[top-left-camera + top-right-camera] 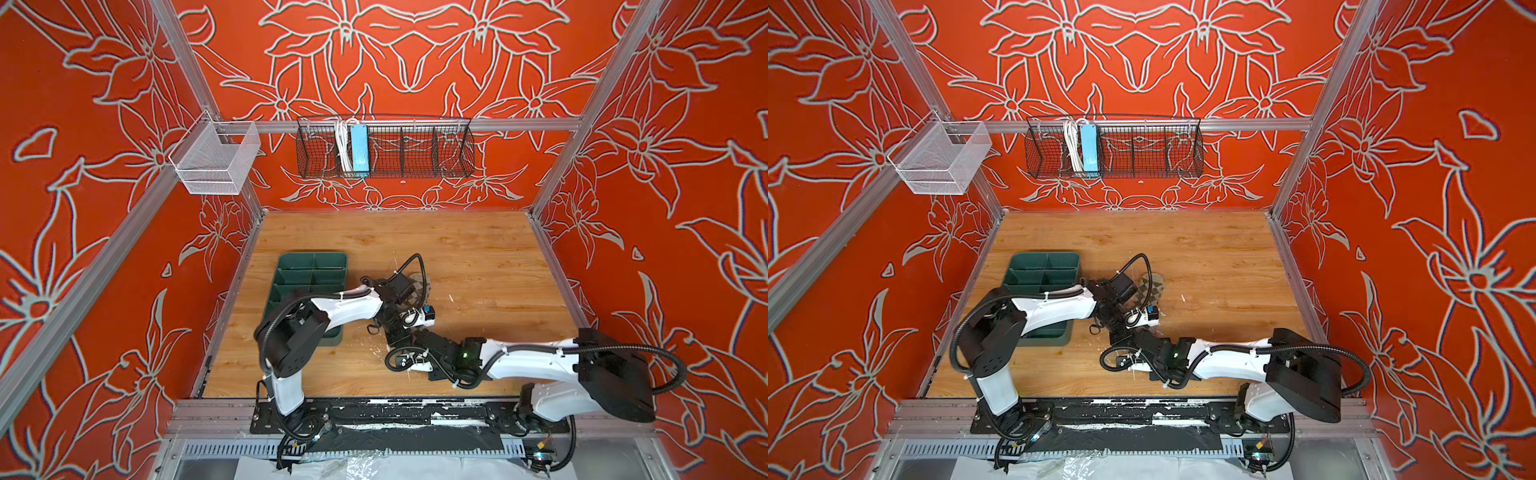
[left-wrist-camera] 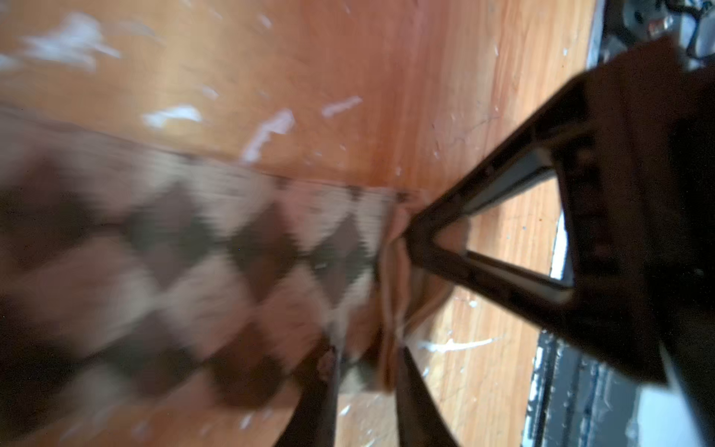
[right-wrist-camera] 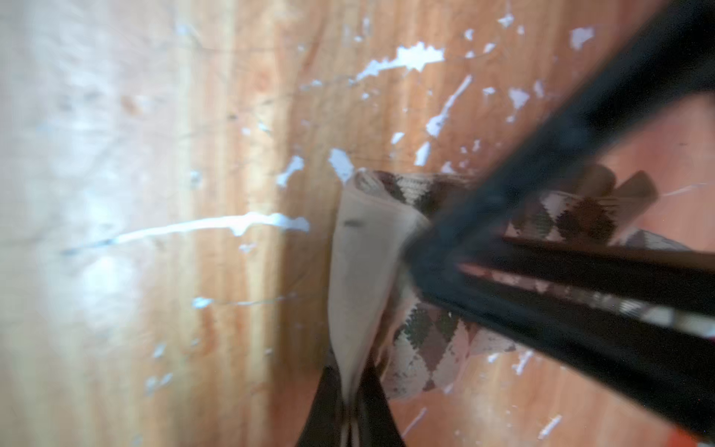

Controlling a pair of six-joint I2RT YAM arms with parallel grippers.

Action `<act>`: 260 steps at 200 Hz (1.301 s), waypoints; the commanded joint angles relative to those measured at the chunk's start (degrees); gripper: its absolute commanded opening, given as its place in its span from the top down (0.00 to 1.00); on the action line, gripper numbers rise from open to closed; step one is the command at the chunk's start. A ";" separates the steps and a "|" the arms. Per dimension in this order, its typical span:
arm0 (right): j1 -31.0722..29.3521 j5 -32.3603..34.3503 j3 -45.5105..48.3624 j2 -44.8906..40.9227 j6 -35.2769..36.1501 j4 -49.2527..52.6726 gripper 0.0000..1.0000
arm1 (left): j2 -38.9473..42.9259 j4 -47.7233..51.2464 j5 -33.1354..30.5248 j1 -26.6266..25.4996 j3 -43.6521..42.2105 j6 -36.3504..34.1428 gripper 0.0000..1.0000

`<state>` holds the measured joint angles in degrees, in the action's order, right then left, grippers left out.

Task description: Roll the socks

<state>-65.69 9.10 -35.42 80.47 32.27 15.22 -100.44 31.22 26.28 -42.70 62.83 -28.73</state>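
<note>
Orange flowered walls (image 1: 104, 208) box in a scratched wooden tabletop (image 1: 478, 249). Mid-table lies one argyle sock (image 2: 232, 240), its cuff (image 3: 360, 240) end toward the robot. Right fingers (image 3: 321, 410) are clamped on that beige cuff, and left fingers (image 2: 313, 410) stand parted around the same edge. From both, the sock's length runs away toward the far wall. No purple sock shows.

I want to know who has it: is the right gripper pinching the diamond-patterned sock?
Yes, the right wrist view shows the right gripper shut on the plain beige edge of the diamond-patterned sock.
</note>
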 commanded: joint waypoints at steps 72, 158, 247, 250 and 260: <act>9.94 -24.21 -2.96 2.10 -2.65 14.64 1.00 | 44.27 -21.10 -29.60 0.51 -18.03 -0.88 0.59; 19.61 -35.46 -8.88 10.29 0.95 20.43 1.00 | 57.00 -19.05 -29.60 -18.70 -35.61 -36.61 0.49; 23.06 -38.24 -12.46 15.67 1.65 23.18 0.93 | 24.19 -43.82 -34.17 -25.68 -35.18 -29.40 0.52; 23.06 -38.21 -12.52 15.83 1.65 23.26 0.93 | 23.47 -44.59 -34.52 -25.68 -35.00 -28.98 0.52; 23.15 -38.36 -12.74 16.15 1.73 23.44 0.93 | 20.61 -47.49 -36.54 -25.68 -34.63 -27.30 0.53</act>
<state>-42.68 -30.02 -49.06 93.32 32.56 35.44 -75.05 -6.74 -6.81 -67.99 26.46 -59.40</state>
